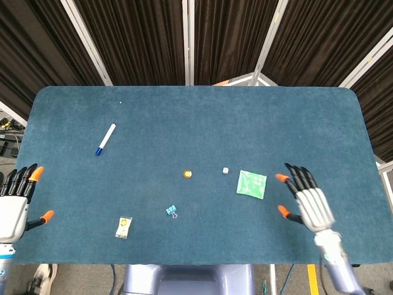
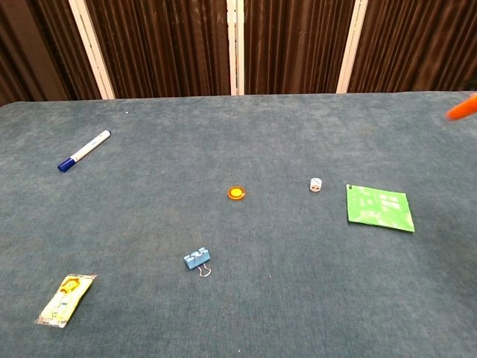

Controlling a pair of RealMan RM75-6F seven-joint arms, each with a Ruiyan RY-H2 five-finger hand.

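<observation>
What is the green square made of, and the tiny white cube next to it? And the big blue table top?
The green square looks like thin paper or a plastic packet: it lies flat, with pale print. The white cube seems hard plastic, with dark dots like a die. The table top looks like fuzzy fabric, carpet or felt: matte, with a slightly mottled nap.
</observation>
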